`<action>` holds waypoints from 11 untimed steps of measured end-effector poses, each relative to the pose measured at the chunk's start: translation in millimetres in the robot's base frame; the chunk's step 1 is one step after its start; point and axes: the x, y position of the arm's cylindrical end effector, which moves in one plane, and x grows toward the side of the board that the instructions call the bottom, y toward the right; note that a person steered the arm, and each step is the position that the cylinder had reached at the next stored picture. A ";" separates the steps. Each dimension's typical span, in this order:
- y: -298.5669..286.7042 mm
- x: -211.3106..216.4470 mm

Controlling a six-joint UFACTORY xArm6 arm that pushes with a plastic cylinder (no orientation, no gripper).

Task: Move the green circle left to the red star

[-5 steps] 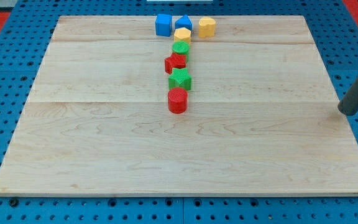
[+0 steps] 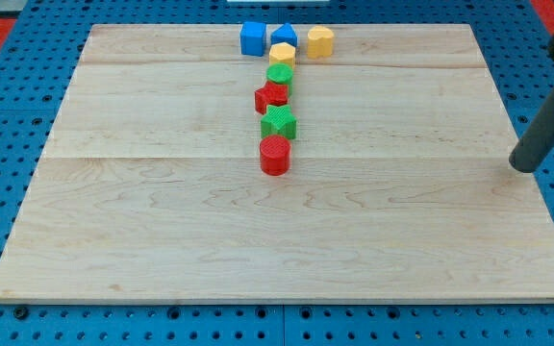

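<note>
The green circle (image 2: pixel 280 75) sits in the upper middle of the frame, in a column of blocks running down the wooden board (image 2: pixel 162 231). Just below it, touching or nearly so, lies the red star (image 2: pixel 271 96) — set slightly toward the view's left of the circle. Right above the circle is a yellow block (image 2: pixel 282 54), its shape hard to make out. Under the red star comes a green star (image 2: pixel 280 122), and under that a red cylinder (image 2: pixel 275 155), the lowest of the column.

At the view's top, a blue cube (image 2: pixel 252 38) and a second blue block (image 2: pixel 284 37) stand side by side, with a yellow heart-shaped block (image 2: pixel 320 41) just to their right.

My tip (image 2: pixel 524 167) is far off at the right edge of the frame, near the board's right border and well apart from every block — lower and far to the right of the green circle. The arm has no jaws, only the dark rod, which holds nothing and touches no block.
</note>
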 end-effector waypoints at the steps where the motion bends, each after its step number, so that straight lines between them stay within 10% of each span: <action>1: -2.8 -9.2; 3: -2.8 -10.7; 6: -91.4 -168.0; 11: -256.7 -164.3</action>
